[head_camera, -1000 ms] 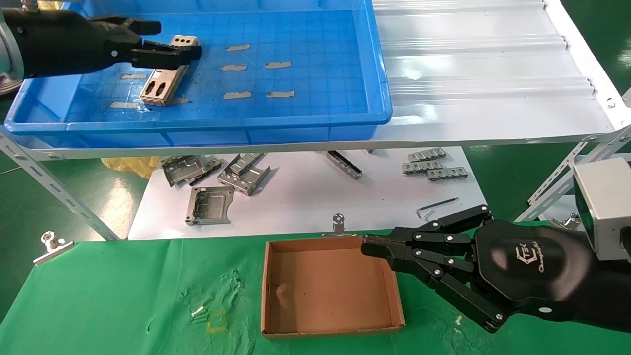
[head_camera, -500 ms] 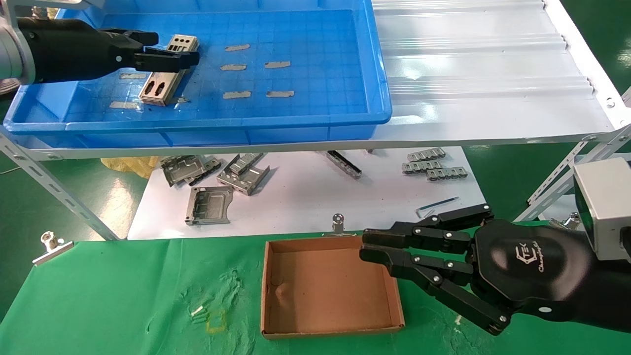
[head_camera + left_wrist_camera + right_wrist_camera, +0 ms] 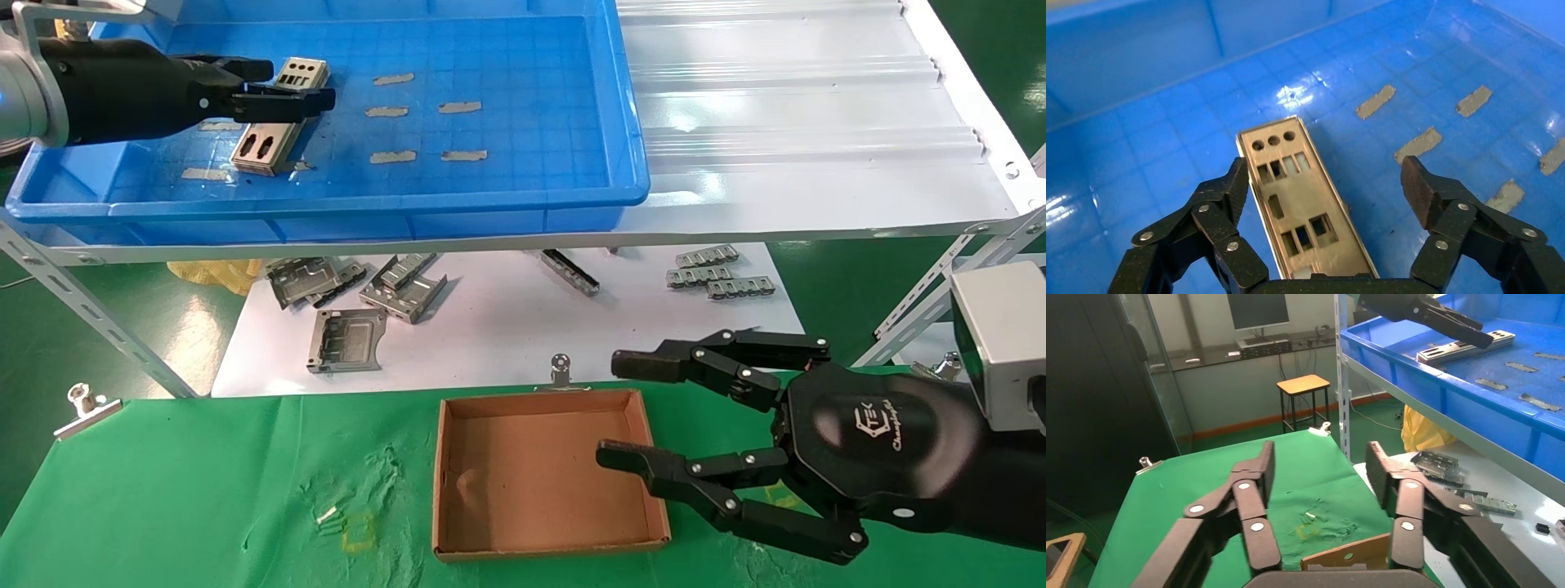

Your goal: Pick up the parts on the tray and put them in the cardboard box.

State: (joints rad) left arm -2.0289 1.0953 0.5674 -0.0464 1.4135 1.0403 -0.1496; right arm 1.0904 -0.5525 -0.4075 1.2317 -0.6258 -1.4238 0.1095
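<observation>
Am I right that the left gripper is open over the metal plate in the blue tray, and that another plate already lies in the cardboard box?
Not quite: the cardboard box is empty, as the head view shows. The left gripper is indeed open over the plate in the blue tray.

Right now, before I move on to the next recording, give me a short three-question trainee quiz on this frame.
1. True or false: the small brown cardboard box already holds a part.
2. Which hand straddles the long silver-grey punched metal plate in the large blue plastic tray? A left B right
3. Fill in: the right hand is ___ beside the box.

Key: 1 false, the box is empty. 2 A, the left hand, fingers spread either side. 3 open.
</observation>
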